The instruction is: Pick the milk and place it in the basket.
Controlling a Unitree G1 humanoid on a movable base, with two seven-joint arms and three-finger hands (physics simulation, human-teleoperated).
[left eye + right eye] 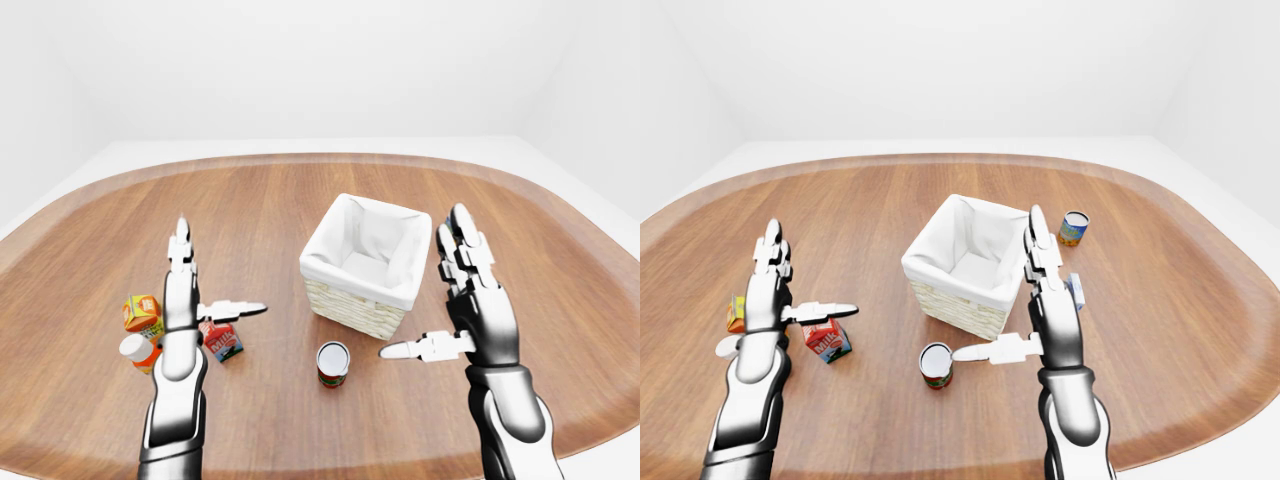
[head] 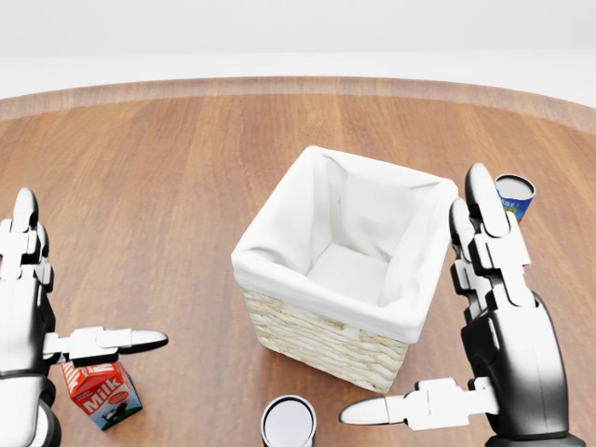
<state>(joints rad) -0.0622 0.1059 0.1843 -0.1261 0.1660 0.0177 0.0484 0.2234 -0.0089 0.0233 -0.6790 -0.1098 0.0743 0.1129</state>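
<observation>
So far the job has hardly begun. The milk is a small red carton standing on the big round wooden table, on the left side and close to the robot. It is not in the basket yet, and nothing holds it.

The left hand hangs right beside the milk, a bit above it. Its fingers point straight up and its thumb sticks out to the right, over the top of the carton. The hand is wide open. I cannot tell if the thumb touches the carton or just floats over it.

The right hand is on the other side, just right of the basket. It is wide open too, fingers up and thumb pointing left, and it holds nothing.

The basket sits in the middle of the table. It is woven, with a white cloth inside, and it looks empty.

Other things are on the table as well. A can stands near the robot, between the two hands. A blue can stands far off on the right. An orange carton and a small orange bottle with a white cap are left of the milk.

I think the next step is for the left hand to drop lower and close around the milk. After that it must lift the carton, carry it right to the basket and let go inside. All of that is left to do
</observation>
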